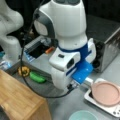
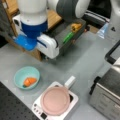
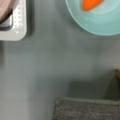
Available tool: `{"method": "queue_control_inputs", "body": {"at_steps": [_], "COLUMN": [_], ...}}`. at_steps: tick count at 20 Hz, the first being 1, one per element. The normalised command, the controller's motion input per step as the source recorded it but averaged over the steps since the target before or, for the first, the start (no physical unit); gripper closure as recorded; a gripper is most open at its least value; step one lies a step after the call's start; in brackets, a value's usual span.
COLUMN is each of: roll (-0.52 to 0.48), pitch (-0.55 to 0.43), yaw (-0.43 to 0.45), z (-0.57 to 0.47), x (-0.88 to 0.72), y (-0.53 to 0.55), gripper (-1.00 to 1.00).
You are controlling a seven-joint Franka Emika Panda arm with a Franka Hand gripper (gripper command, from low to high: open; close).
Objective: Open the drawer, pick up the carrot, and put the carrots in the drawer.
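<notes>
The carrot point(image 2: 29, 81) lies inside a light blue bowl point(image 2: 19, 74) at approx. 8 o'clock in a front view; in wrist view the carrot point(image 3: 91, 4) shows at 1 o'clock, inside the same bowl point(image 3: 100, 25), on the grey table point(image 3: 50, 62).

The drawer point(image 2: 63, 30) is pulled out from the wooden cabinet point(image 2: 53, 16) and holds a green vegetable point(image 2: 67, 37) and a yellow one point(image 2: 75, 27). In a front view the green vegetable point(image 1: 37, 77) and yellow one point(image 1: 24, 71) lie beside the cabinet point(image 1: 20, 100).

The arm body point(image 2: 35, 22) stands over the drawer front and hides much of it. The gripper itself does not show clearly, so I cannot tell if its fingers are spread or pressed.

A white tray point(image 2: 72, 100) w/ pink plate point(image 2: 55, 100) sits at 6 o'clock, a metal appliance point(image 2: 107, 97) at 4 o'clock. No readable writing.
</notes>
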Motion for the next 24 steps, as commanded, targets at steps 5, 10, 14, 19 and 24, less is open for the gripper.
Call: {"method": "queue_control_inputs", "body": {"at_steps": [5, 10, 14, 19, 24], "roll": [-0.045, -0.015, 0.061, 0.144, 0.197], "pitch": [0.282, 0.215, 0.190, 0.180, 0.145], "yaw": [0.153, 0.173, 0.126, 0.051, -0.048], "z": [0.03, 0.02, 0.08, 0.09, -0.01], "x": [0.61, 0.53, 0.39, 0.32, 0.31], "y": [-0.50, -0.52, -0.35, -0.10, 0.11], "gripper": [-1.00, -1.00, -1.00, -1.00, -1.00]}}
